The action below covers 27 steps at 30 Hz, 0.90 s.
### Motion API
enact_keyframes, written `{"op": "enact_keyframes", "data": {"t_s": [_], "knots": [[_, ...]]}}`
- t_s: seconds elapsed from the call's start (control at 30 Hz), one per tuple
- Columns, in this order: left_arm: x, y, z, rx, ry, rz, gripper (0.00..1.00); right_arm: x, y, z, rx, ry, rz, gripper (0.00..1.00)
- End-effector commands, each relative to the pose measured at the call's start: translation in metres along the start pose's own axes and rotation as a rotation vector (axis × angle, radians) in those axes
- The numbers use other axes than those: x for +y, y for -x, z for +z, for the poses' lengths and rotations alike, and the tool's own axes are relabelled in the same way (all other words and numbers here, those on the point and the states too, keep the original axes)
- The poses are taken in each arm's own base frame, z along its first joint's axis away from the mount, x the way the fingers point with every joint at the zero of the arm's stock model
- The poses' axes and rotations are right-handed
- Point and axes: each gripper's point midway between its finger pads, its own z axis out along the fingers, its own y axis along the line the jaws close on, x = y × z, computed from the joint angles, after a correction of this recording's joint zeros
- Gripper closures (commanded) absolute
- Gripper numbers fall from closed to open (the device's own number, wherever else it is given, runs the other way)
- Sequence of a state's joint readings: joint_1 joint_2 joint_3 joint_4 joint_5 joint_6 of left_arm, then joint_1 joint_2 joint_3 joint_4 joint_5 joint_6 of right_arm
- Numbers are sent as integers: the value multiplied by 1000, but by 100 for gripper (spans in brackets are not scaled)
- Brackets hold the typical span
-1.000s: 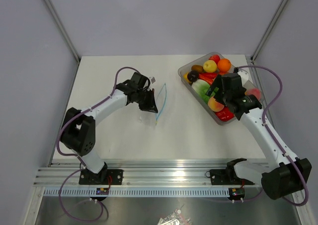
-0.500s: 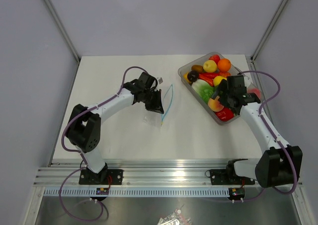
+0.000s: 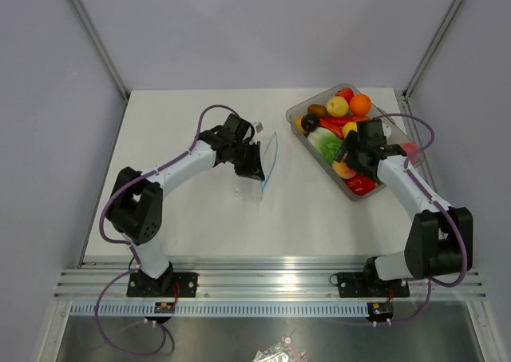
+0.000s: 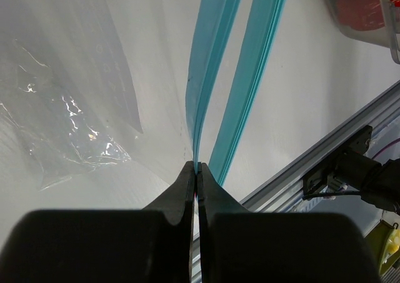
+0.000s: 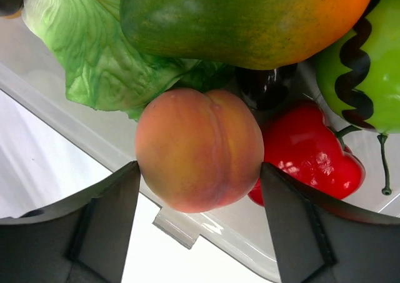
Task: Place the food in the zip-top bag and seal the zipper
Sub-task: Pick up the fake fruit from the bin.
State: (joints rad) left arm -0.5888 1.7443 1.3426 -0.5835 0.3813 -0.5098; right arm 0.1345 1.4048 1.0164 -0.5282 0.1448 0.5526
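Observation:
The clear zip-top bag [image 3: 244, 189] lies left of centre on the table, its mouth held up. My left gripper [image 3: 254, 169] is shut on one lip of the light blue zipper [image 4: 209, 58]. The other lip [image 4: 256, 77] hangs free beside it, so the mouth gapes. The floppy bag body [image 4: 75, 108] lies to the left. My right gripper [image 3: 351, 161] is in the tray, its fingers pressed on both sides of the pink-yellow peach [image 5: 200, 145]. The peach rests at the tray's near rim [image 3: 344, 169]. A round orange [image 3: 360, 104] sits at the tray's far end.
The rigid clear tray [image 3: 315, 156] at the right rear holds several toy foods. Green lettuce [image 5: 100, 52], a green-orange mango [image 5: 250, 20] and a red pepper [image 5: 306, 152] crowd the peach. The tray rim [image 5: 206, 223] runs just under the peach.
My left gripper has carried the bag mouth a little to the right. My right arm has come down and drawn in, bringing its fingers around the peach.

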Motion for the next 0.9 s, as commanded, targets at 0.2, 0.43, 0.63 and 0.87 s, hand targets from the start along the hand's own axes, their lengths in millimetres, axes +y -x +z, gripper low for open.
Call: {"op": "enact_keyframes", "data": {"t_s": [0.2, 0.43, 0.63, 0.87], "knots": [[-17, 17, -5, -36, -34, 23, 100, 14, 3, 4, -1, 74, 1, 6], [-19, 17, -5, -36, -46, 22, 100, 6, -7, 9, 16, 53, 3, 13], [-25, 15, -1, -29, -60, 30, 100, 4, -2, 5, -8, 45, 5, 55], [-67, 19, 25, 14, -83, 88, 100, -1, 8, -16, -64, 36, 10, 61]]}}
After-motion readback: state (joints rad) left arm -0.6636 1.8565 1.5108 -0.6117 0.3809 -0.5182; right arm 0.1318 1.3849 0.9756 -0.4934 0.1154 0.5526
